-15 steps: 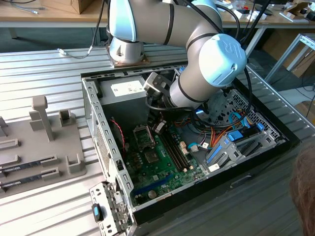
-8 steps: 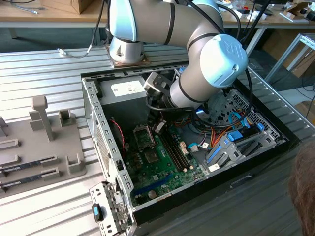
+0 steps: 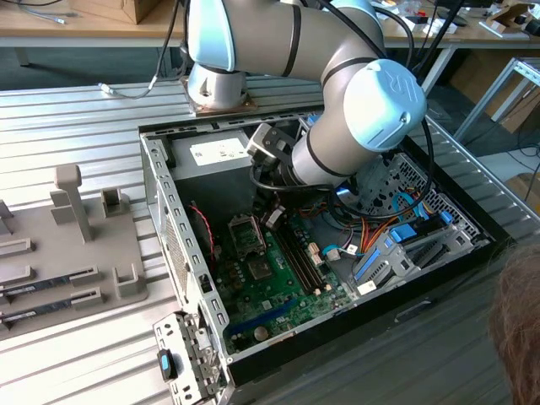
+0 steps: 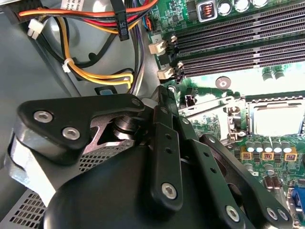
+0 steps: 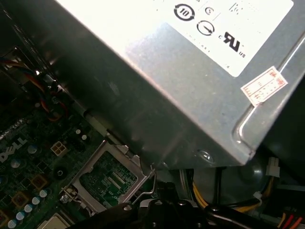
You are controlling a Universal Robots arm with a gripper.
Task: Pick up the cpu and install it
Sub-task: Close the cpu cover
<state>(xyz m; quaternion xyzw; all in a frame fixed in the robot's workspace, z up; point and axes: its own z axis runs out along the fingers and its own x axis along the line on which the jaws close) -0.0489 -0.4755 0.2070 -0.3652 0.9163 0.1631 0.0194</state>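
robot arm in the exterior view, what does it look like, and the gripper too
The arm has silvery-grey tubes with rounded pale blue caps at the joints and black cables alongside. In the second wrist view the gripper is matte black, made of flat linked bars with silver screws.

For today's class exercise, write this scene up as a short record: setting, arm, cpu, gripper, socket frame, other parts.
setting: open computer case on a slatted metal table
arm: reaches into the case over the motherboard
cpu: silvery square lying in the socket
gripper: low beside the memory slots, apart from the cpu
socket frame: swung open
other parts: power supply in the case; memory sticks on a grey fixture, exterior view's left
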